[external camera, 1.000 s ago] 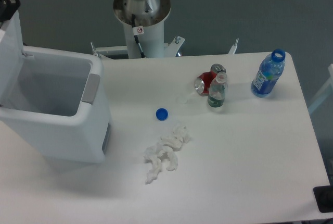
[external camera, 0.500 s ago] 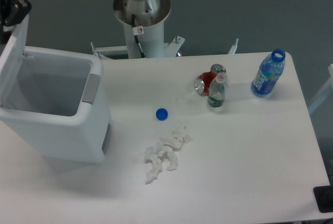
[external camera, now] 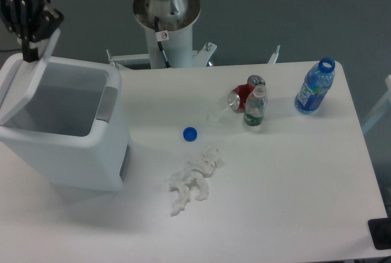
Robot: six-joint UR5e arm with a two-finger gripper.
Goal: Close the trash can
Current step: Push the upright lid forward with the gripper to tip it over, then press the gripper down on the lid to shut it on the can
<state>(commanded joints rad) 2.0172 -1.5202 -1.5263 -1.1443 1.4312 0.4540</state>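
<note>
Trash can at the left of the surface, mouth not yet covered. Lid tilted over the far-left rim, partway down by the look of it, grey latch on the right wall. Closing judged roughly half done: left to do, swing the lid flat across the opening and seat it at the latch. Gripper above the lid's raised edge, dark fingers touching or just beside it; closed.

Further right: blue cap, crumpled tissue, small clear bottle just beside a red can, blue bottle capped at the far right. Labels on bottles and can too small to read. Small round sticker on the arm's pedestal, no legible writing.
</note>
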